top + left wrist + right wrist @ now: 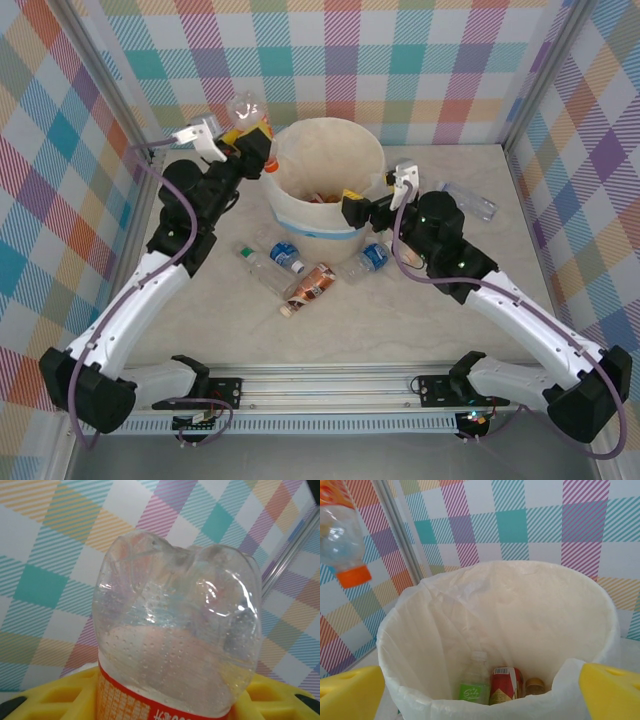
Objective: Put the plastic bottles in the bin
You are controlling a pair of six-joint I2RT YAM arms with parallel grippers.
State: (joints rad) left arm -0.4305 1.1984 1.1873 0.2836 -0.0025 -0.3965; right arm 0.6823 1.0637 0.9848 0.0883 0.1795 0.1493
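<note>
My left gripper (256,140) is raised beside the left rim of the bin (300,215) and is shut on an orange-labelled bottle (246,108). In the left wrist view that bottle (180,625) shows its clear base between the yellow fingers (47,695). From the right wrist it hangs orange cap down (341,532). My right gripper (357,209) is open at the bin's right rim, with the yellow fingers (612,690) wide apart over the liner (520,605). Inside lie a green-labelled bottle (474,682), a red drink can and a brown-capped bottle (535,685).
Loose bottles lie on the table in front of the bin: a clear one (256,263), a blue-labelled one (286,256), a brown-labelled one (310,285) and another blue-labelled one (373,258). A clear bottle (470,201) lies at the right. Plaid walls enclose the table.
</note>
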